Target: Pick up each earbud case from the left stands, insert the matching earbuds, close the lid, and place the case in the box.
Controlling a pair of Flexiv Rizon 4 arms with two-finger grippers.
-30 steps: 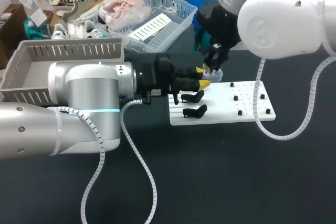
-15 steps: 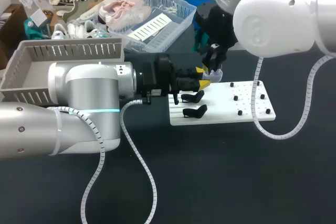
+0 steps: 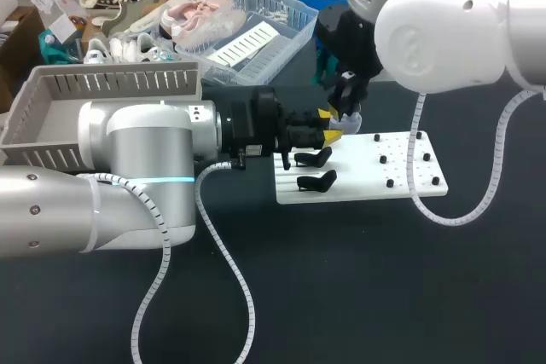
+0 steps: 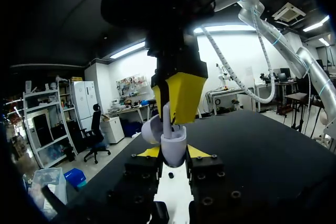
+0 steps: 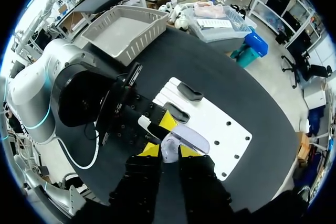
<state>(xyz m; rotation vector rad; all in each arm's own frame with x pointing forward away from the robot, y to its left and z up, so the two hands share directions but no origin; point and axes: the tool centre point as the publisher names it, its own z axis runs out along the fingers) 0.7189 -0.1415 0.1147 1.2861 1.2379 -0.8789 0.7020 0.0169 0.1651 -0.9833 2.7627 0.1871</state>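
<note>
A pale lavender earbud case [image 4: 173,150] sits between the yellow tips of my left gripper [image 4: 173,155], which is shut on its body. The lid [image 4: 149,129] stands open to one side. Directly over the case hangs my right gripper [image 4: 177,114], shut on a white earbud [image 4: 167,121] whose lower end is inside the case. In the head view the left gripper [image 3: 331,128] holds the case just past the middle of the white board's far edge, with the right gripper [image 3: 345,108] above it. The right wrist view shows the right gripper [image 5: 168,150] over the open lid [image 5: 189,137].
Two black stands [image 3: 314,158] [image 3: 317,181] lie on the board's left part; small black pegs dot its right part. A grey slatted box [image 3: 111,91] stands at the far left. A blue basket [image 3: 256,31] and loose shoes lie behind it.
The right arm's upper body has shifted slightly to the left. Both grippers and the case stay where they were.
</note>
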